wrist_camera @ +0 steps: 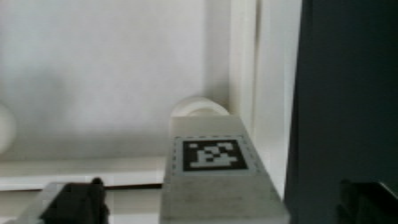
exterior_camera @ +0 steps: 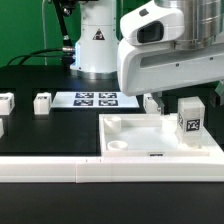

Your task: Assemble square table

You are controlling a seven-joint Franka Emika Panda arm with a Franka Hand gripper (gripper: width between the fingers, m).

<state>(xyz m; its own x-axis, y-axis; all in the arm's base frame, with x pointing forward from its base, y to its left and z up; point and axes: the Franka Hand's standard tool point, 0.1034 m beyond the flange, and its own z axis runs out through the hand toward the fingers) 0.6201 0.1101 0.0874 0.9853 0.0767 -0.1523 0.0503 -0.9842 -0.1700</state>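
The square table slab [exterior_camera: 135,148] lies flat at the exterior view's right, rim up. One white tagged leg [exterior_camera: 189,117] stands upright on its near right corner. My gripper [exterior_camera: 170,104] hangs over that corner, mostly hidden by the big white hand. In the wrist view the leg [wrist_camera: 217,155] stands between my dark fingertips [wrist_camera: 71,203], with a gap on each side. The gripper [wrist_camera: 217,208] is open and holds nothing. The slab's rim [wrist_camera: 267,70] runs beside the leg. Three more legs [exterior_camera: 42,101] lie on the black table at the exterior view's left.
The marker board [exterior_camera: 97,99] lies flat behind the slab, in front of the robot base. The long white border rail [exterior_camera: 60,172] runs along the front edge. Two of the loose legs [exterior_camera: 6,100] sit near the exterior view's left edge.
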